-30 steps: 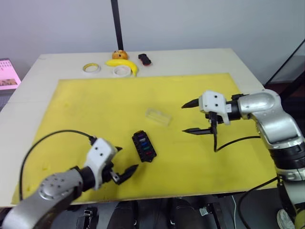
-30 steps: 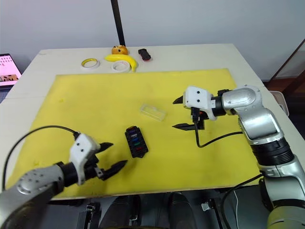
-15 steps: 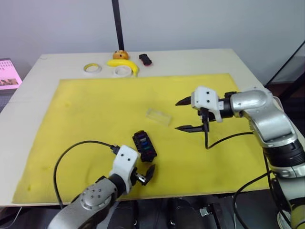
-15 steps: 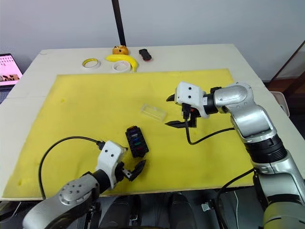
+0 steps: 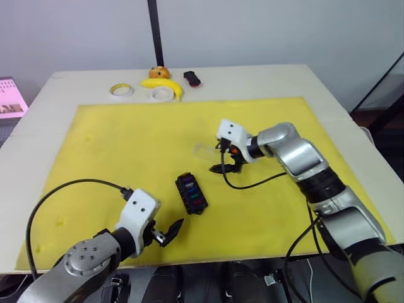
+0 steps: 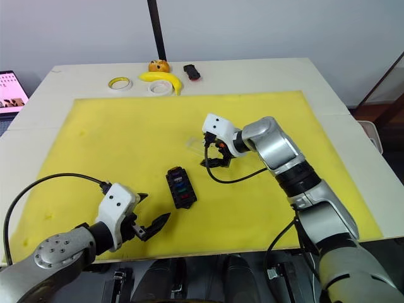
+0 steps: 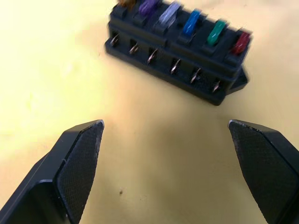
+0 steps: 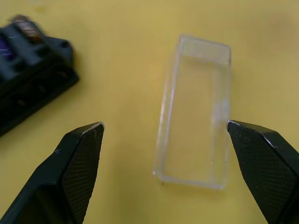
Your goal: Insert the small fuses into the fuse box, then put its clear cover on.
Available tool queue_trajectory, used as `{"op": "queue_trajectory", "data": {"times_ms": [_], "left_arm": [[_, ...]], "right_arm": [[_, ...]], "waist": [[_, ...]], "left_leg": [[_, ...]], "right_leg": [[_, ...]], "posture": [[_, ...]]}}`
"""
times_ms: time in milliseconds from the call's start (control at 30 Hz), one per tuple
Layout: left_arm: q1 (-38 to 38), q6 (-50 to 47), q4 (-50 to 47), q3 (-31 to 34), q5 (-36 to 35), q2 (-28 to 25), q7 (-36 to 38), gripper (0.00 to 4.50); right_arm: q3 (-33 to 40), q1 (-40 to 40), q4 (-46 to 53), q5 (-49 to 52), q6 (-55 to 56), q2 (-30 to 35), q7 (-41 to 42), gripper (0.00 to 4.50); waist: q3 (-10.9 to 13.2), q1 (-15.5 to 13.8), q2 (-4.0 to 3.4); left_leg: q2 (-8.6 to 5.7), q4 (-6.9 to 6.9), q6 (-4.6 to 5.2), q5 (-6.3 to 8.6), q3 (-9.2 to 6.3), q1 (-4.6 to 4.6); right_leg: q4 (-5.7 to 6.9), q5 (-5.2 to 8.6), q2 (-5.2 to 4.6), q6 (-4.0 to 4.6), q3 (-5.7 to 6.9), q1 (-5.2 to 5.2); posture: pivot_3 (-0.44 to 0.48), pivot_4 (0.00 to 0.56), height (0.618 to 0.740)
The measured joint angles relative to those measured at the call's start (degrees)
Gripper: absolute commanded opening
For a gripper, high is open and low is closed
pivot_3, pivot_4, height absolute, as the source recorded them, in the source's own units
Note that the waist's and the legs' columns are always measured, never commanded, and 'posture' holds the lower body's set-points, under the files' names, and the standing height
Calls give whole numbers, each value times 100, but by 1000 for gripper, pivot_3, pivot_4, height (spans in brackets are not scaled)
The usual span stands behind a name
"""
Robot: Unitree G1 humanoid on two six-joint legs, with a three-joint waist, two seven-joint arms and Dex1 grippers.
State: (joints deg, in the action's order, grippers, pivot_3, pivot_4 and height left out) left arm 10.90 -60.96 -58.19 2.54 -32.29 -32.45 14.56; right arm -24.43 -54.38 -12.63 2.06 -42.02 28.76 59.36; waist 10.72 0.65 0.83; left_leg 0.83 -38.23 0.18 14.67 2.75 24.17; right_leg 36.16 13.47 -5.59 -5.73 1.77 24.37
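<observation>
Six fuses (image 7: 187, 23) seated in the fuse box (image 5: 190, 193); clear cover (image 8: 196, 140) not yet on, lying just beyond box. Right gripper (image 8: 163, 172) spread over cover; left gripper (image 7: 173, 172) spread, near box.

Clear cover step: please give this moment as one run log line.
fuses: seated in fuse box | clear cover: on mat, not grasped | right pincer: open over cover | left pincer: open, near box

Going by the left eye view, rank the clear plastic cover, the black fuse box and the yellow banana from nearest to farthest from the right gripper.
1. The clear plastic cover, just beside the right gripper, toward the robot's left.
2. The black fuse box, nearer the robot on the yellow mat.
3. The yellow banana, at the table's far edge.
</observation>
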Motion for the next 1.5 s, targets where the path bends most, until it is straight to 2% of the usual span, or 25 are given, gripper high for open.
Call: {"op": "queue_trajectory", "data": {"times_ms": [67,167,300,333,500,800,1067,1233,1500], "left_arm": [[-44,18,0,-18,-28,44,5,4500],[-53,31,0,-172,-20,142,-48,4500],[-68,58,2,-457,112,390,-289,4500],[-93,68,8,-580,189,460,-380,4500],[-207,111,107,-1069,467,722,-702,4500],[-618,49,636,-1935,1170,1744,-1646,4500],[-697,-13,817,-2418,1658,2259,-2145,4500],[-728,-12,838,-2324,1733,2113,-2011,4500],[-694,-32,728,-1498,1475,1390,-1135,4500]], "right_arm": [[-10,-73,-328,-116,75,-150,-109,4446],[-62,-74,-605,-186,101,-286,-162,3671],[-78,-95,-660,-174,42,-312,-91,1933],[-46,-112,-659,-138,-61,-327,-51,1714],[57,-233,-599,-26,-445,-332,54,1715],[85,-269,54,57,-751,161,202,1715],[124,-268,412,140,-943,246,184,1715],[120,-229,603,152,-965,329,181,1715],[102,-80,713,157,-964,373,164,1715]], "waist": [[0,5,0],[0,6,0],[0,-2,0],[0,-3,0],[0,-2,-1],[0,-6,0],[-1,-10,0],[-1,-1,0],[0,14,0]], "left_leg": [[-4,1,0,0,0,-2],[-4,2,0,0,1,-2],[-3,1,0,0,1,-2],[-4,1,0,0,0,-2],[-4,2,0,0,0,-2],[-6,1,0,0,-1,-1],[-5,1,0,0,-1,-1],[-4,1,1,0,-2,-2],[-1,4,0,0,0,-2]], "right_leg": [[3,-1,3,-2,1,0],[3,-1,3,-2,1,0],[4,-2,3,-2,1,0],[4,-2,3,-2,1,0],[4,-2,3,-2,1,1],[3,-2,1,-3,1,1],[4,-2,2,-3,1,1],[4,-2,3,-2,2,2],[5,-1,5,-2,2,7]], "posture": [[0,150,740],[0,150,740],[0,150,740],[0,150,740],[0,150,740],[0,150,740],[0,150,740],[0,150,740],[0,150,740]]}}
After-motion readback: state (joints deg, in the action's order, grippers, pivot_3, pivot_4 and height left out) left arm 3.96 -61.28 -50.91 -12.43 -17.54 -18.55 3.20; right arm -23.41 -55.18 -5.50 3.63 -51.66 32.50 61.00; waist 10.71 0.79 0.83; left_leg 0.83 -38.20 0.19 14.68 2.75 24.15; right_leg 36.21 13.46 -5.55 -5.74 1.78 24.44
